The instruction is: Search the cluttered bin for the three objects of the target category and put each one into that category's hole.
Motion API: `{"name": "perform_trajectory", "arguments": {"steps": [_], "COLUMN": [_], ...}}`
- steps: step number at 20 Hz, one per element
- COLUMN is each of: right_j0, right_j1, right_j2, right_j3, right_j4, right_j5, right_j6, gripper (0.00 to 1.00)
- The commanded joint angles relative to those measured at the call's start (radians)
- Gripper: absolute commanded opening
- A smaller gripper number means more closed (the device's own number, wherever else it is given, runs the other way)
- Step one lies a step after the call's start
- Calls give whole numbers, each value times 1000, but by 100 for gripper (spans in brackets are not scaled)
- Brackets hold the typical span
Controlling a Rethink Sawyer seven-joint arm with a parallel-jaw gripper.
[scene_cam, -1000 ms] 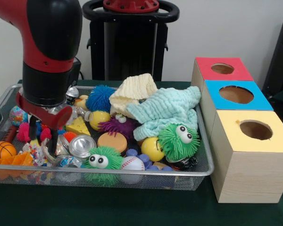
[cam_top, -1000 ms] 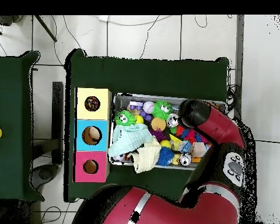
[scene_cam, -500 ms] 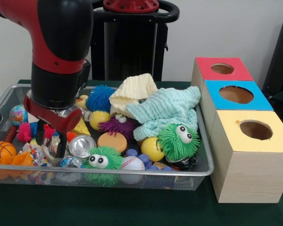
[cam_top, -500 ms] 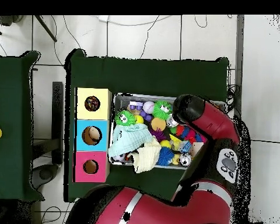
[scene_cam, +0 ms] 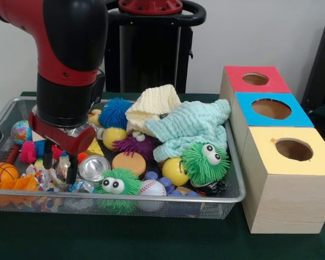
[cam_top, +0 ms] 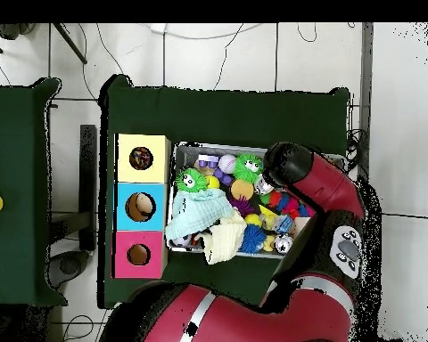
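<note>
A wire mesh bin (scene_cam: 206, 199) holds several toys. My gripper (scene_cam: 59, 169) is down in the clutter at the bin's front left, open, its black fingers (scene_cam: 73, 172) either side of a crumpled silvery scrap. A dented silver can (scene_cam: 93, 167) lies just right of it, and a yellow cheese wedge (scene_cam: 95, 147) sits behind. Right of the bin stand a red box (scene_cam: 254, 79), a blue box (scene_cam: 271, 109) and a yellow box (scene_cam: 292, 150), each with a round hole. In the overhead view the arm (cam_top: 311, 183) covers the bin's right part and hides the gripper.
A teal cloth (scene_cam: 192, 127) and a cream cloth (scene_cam: 154, 103) are heaped at the bin's back right. Around them lie green fuzzy toys with eyes (scene_cam: 206, 161) (scene_cam: 116, 187), a baseball (scene_cam: 151, 188), a yellow ball (scene_cam: 175, 170), a small basketball (scene_cam: 2, 173) and a blue fuzzy ball (scene_cam: 115, 112).
The arm and gripper shifted a little to the right over the bin's front left, then nearly stopped. The toys have not visibly moved.
</note>
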Motion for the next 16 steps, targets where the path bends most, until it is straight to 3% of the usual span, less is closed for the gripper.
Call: {"name": "perform_trajectory", "arguments": {"steps": [1, 16], "right_j0": [-16, -47], "right_j1": [-3, -12], "right_j2": [75, 90], "right_j3": [110, 143], "right_j4": [35, 22], "right_j5": [-16, -59], "right_j6": [258, 222], "gripper": [100, 100]}}
